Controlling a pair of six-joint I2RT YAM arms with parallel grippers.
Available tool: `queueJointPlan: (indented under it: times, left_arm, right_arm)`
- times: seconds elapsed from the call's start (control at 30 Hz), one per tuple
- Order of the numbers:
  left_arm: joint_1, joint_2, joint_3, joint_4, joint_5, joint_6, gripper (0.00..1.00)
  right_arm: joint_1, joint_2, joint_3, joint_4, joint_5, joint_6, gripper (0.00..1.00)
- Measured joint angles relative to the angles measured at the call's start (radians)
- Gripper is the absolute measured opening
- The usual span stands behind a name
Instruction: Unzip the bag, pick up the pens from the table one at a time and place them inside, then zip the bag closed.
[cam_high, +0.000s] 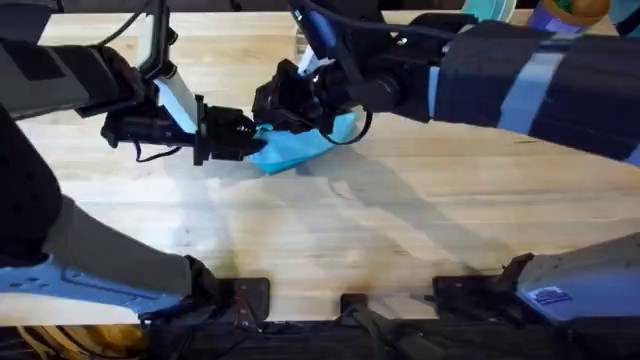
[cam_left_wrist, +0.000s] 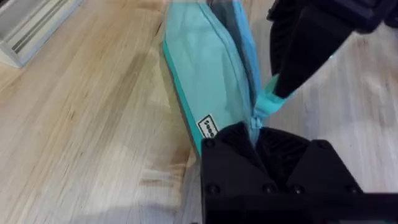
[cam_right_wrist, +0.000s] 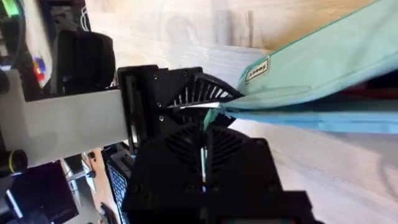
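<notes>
The bag (cam_high: 300, 148), a turquoise fabric pouch, lies on the wooden surface (cam_high: 400, 230) near its far middle, held at one end, where my two grippers meet. From my left gripper (cam_high: 245, 140), whose fingers are clamped together on the end fabric tab of the bag, the pouch runs away toward the right, with the right gripper (cam_high: 300, 100) close by at the same end; in the left wrist view the tab (cam_left_wrist: 268, 102) leads straight into the closed fingers and a small white label (cam_left_wrist: 207, 126) shows on the pouch's side just beyond them. In the right wrist view my right gripper (cam_right_wrist: 204, 118) appears pinched on a thin bit at the zipper line, probably the pull, with the left gripper's body right behind it, though I cannot make out the pull itself. I judge the step in hand to be working the zipper along the seam (cam_left_wrist: 245, 43). To do it well I would keep the left hold firm as an anchor, keep the fabric taut, and draw the right gripper along the line of the seam rather than upward, so the pouch does not lift or bunch. No pens can be seen on the surface, so whether this is opening or closing I cannot tell.
</notes>
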Motion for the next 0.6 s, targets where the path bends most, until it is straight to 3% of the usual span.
queueJointPlan:
  times: [0.3,0.6]
  left_arm:
    - [0.000,0.000,0.000,0.001,-0.001,0.000,0.045]
    - [0.000,0.000,0.000,0.001,0.002,0.000,0.044]
  right_arm:
    - [-0.004,0.000,0.000,-0.001,0.000,-0.009,0.031]
    - [-0.046,0.000,0.000,-0.025,-0.016,-0.136,0.031]
